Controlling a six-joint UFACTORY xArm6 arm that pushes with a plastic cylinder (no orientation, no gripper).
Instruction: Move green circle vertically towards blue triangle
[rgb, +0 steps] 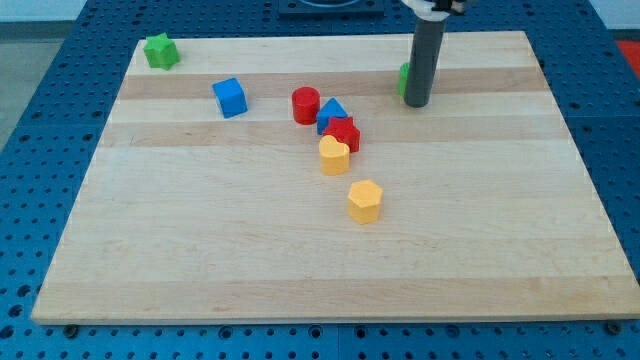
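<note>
The green circle (402, 79) is near the view's top right of the wooden board (200, 250), mostly hidden behind my rod. My tip (416, 103) rests right against it, on its right and lower side. The blue triangle (331, 109) sits left of it and lower, near the board's middle, touching a red cylinder (305, 105) on its left and a red block (344, 134) below it.
A yellow block (333, 156) touches the red block from below. A yellow hexagon (365, 201) lies lower still. A blue cube (230, 97) is at the upper left. A green star-like block (160, 51) sits at the board's top left corner.
</note>
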